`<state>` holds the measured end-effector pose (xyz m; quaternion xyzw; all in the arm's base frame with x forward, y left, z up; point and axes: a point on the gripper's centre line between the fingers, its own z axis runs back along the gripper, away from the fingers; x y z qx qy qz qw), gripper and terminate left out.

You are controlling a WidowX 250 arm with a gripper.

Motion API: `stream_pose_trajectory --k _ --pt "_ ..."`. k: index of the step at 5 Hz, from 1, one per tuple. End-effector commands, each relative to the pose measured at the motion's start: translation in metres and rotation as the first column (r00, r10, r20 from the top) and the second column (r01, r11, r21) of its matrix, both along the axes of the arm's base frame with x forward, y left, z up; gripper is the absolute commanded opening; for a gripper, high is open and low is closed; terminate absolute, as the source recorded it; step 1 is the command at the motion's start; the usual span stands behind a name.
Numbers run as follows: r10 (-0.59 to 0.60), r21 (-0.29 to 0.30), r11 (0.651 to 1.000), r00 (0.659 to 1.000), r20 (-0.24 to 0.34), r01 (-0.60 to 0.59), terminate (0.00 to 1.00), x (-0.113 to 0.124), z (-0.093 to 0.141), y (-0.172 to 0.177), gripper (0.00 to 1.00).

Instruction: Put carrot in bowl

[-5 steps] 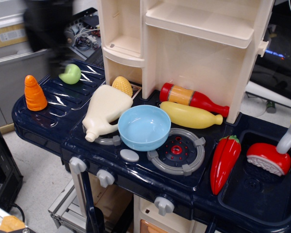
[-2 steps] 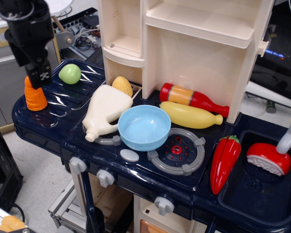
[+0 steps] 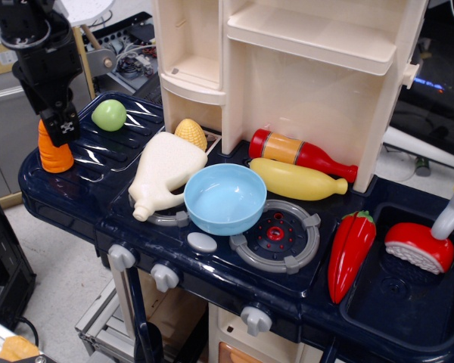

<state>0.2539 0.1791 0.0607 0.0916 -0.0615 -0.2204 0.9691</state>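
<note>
The orange ridged carrot (image 3: 53, 156) stands upright at the far left of the dark blue toy kitchen counter. My black gripper (image 3: 60, 125) is down over its top and hides its tip; only the carrot's lower part shows. I cannot tell whether the fingers are closed on it. The light-blue bowl (image 3: 225, 198) sits empty at the counter's middle, well to the right of the carrot.
A green ball (image 3: 109, 115) lies just right of the gripper. A cream bottle (image 3: 163, 172) and a corn cob (image 3: 191, 134) lie between carrot and bowl. A red bottle, a yellow (image 3: 296, 179) banana, a grey burner (image 3: 276, 236) and a red pepper (image 3: 351, 252) are to the right.
The gripper came in from the upper left, blurred one second ago, and has dropped onto the carrot's top. The carrot and the bowl have not moved.
</note>
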Motion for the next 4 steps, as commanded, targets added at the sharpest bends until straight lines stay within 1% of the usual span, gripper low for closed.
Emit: stream_pose_trajectory --k 1,2,3,4 --pt "-0.006 -0.008 1.0 1.0 0.025 0.006 0.0 0.01 -0.005 0.003 1.0" --pt "0.009 -0.016 1.0 1.0 0.017 -0.009 0.0 0.003 -0.009 0.004 0.0" --pt "0.028 -0.011 1.0 1.0 0.011 -0.028 0.0 -0.001 -0.005 -0.002 0.0" --pt "0.079 -0.005 0.997 0.997 -0.01 -0.079 0.0 0.002 0.024 -0.026 0.0"
